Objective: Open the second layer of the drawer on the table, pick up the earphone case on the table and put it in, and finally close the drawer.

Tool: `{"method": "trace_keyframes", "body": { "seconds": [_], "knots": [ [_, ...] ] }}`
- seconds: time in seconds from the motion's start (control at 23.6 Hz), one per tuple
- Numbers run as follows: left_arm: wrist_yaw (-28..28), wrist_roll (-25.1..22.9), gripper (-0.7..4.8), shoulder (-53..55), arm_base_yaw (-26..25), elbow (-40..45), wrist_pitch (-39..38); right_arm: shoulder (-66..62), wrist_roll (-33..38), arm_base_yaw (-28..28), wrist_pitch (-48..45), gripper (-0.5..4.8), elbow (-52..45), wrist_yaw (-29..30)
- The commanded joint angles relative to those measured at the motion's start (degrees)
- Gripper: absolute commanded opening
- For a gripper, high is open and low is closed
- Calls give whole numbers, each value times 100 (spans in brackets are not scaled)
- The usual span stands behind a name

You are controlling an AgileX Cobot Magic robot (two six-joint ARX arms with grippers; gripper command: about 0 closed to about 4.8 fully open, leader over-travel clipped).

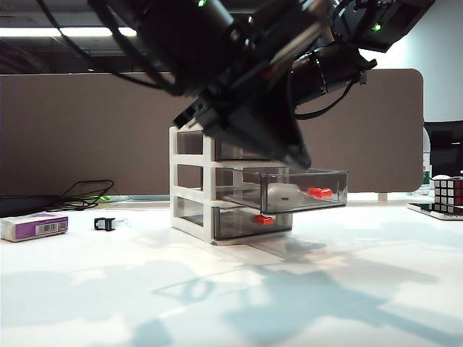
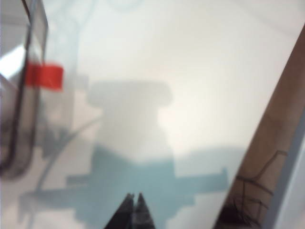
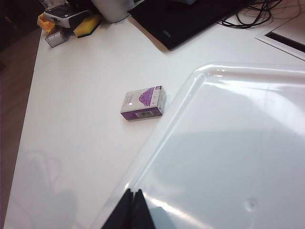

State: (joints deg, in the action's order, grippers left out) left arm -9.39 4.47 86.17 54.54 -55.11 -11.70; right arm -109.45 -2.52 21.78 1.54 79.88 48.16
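Note:
The drawer [image 1: 210,189] stands mid-table, a white frame with three smoky-grey layers. Its second layer [image 1: 322,181] is pulled out toward the right, red tab [image 1: 319,193] on its front. The white earphone case [image 1: 281,194] lies inside it. My left arm is a dark blur just above the open layer [image 1: 289,148]. In its wrist view my left gripper [image 2: 134,195] is shut on nothing over the white table [image 2: 200,71], with a grey drawer front and red tab [image 2: 44,76] off to the side. My right gripper [image 3: 133,192] is shut and empty over the cabinet's white top [image 3: 228,143].
A white-and-purple box [image 1: 34,226] [image 3: 143,102] and a small black clip [image 1: 105,224] lie on the table left of the cabinet. A Rubik's cube [image 1: 448,194] sits at the far right. Cables [image 1: 87,191] and a brown partition [image 1: 79,130] run along the back.

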Motion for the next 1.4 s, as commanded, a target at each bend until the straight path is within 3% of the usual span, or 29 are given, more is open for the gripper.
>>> {"method": "trace_keyframes", "body": {
  "seconds": [0.04, 0.25, 0.55, 0.85, 1.4],
  "knots": [
    [-79, -105, -6, 197, -17, -13, 374, -142, 184, 26, 734, -5, -129, -46],
    [-636, -15, -5, 590, -107, -13, 1060, -142, 184, 26, 739, -5, -129, -46],
    [-409, 2, -5, 903, -125, -13, 1714, -142, 181, 26, 743, -5, -129, -46],
    [409, -177, -6, 1104, -223, -13, 1937, -142, 181, 22, 743, -5, -127, -46],
    [1300, -514, -6, 1539, -256, -13, 2472, -142, 94, 22, 776, -5, -129, -48]
  ]
}}
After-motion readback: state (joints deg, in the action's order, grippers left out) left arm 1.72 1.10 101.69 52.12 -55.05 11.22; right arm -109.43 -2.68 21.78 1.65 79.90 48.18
